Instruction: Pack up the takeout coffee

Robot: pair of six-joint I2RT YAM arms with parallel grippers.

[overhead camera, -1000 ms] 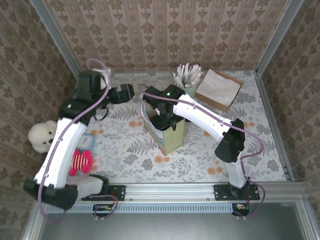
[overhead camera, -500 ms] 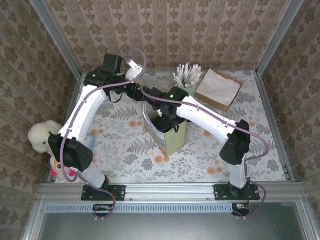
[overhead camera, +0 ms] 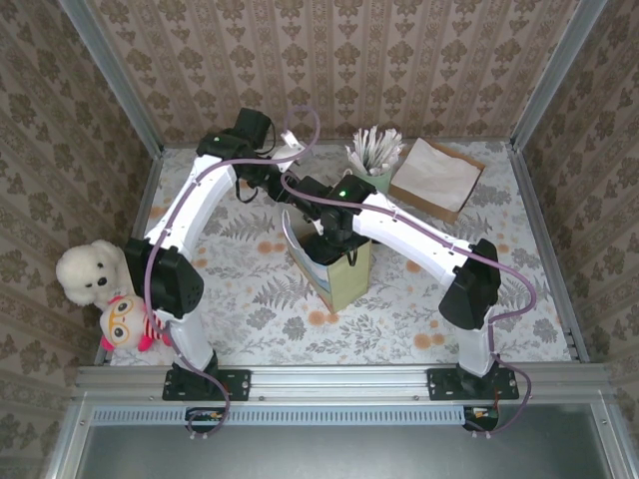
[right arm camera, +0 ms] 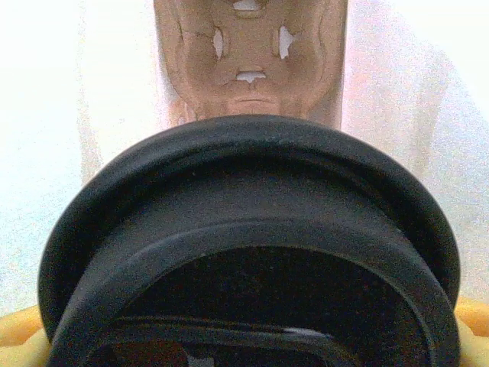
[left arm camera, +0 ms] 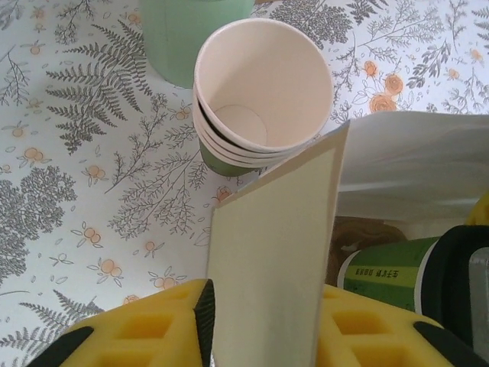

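The takeout coffee (left arm camera: pixel 386 271), dark green with a black lid (right arm camera: pixel 244 199), hangs tilted in the mouth of the pale paper bag (overhead camera: pixel 344 274). My right gripper (overhead camera: pixel 327 238) is shut on it, above a brown cup carrier (right arm camera: pixel 248 53) that lies in the bag. My left gripper (overhead camera: pixel 278 190) reaches over to the bag's far left rim. In the left wrist view its yellow pads (left arm camera: pixel 137 329) are closing on both sides of the bag's cream wall (left arm camera: pixel 275 245).
A stack of lidless cream-lined cups (left arm camera: pixel 260 84) stands just beyond the bag. A pale-green cup of white sticks (overhead camera: pixel 371 155) and a brown box of napkins (overhead camera: pixel 434 178) sit at the back. Plush toys (overhead camera: pixel 85 271) lie by the left wall.
My left arm swung from the left side across to the bag's far rim, and its jaws are closing on the bag's wall. The right arm stayed over the bag with the cup.
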